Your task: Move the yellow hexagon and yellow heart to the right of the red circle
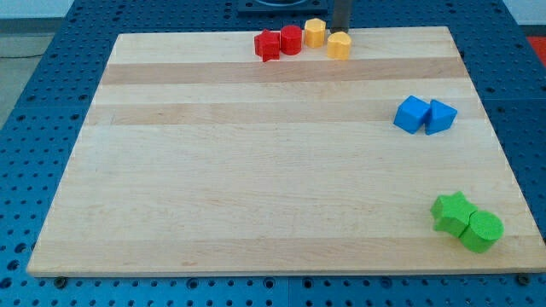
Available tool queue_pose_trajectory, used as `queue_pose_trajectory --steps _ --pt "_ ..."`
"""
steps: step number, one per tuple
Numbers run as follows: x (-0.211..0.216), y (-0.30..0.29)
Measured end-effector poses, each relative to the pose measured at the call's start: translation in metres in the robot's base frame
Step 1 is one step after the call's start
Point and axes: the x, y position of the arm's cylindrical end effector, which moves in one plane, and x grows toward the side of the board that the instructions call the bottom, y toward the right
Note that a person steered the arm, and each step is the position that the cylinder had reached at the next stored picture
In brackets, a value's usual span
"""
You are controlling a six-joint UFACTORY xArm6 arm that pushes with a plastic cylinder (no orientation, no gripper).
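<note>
While my tip (342,31) touches yellow heart (339,45) | yellow hexagon (315,32) beside red circle (291,39) | holds nothing

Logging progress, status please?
My tip at view's top, touching yellow heart. Yellow hexagon right of red circle. Nothing in the way.

A lab: wooden board (281,170) on blue perforated bench (51,102).

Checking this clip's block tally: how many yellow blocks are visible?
2. The yellow hexagon is just off the red circle's right side at the view's top; the yellow heart sits just right of it. None seems hidden.
</note>
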Motion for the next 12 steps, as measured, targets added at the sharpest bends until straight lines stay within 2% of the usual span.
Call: queue_pose_trajectory --steps 5,7,8,12 --pt "0.01 -0.019" --pt "0.011 0.039" --pt "0.047 0.04" --pt "0.052 0.001"
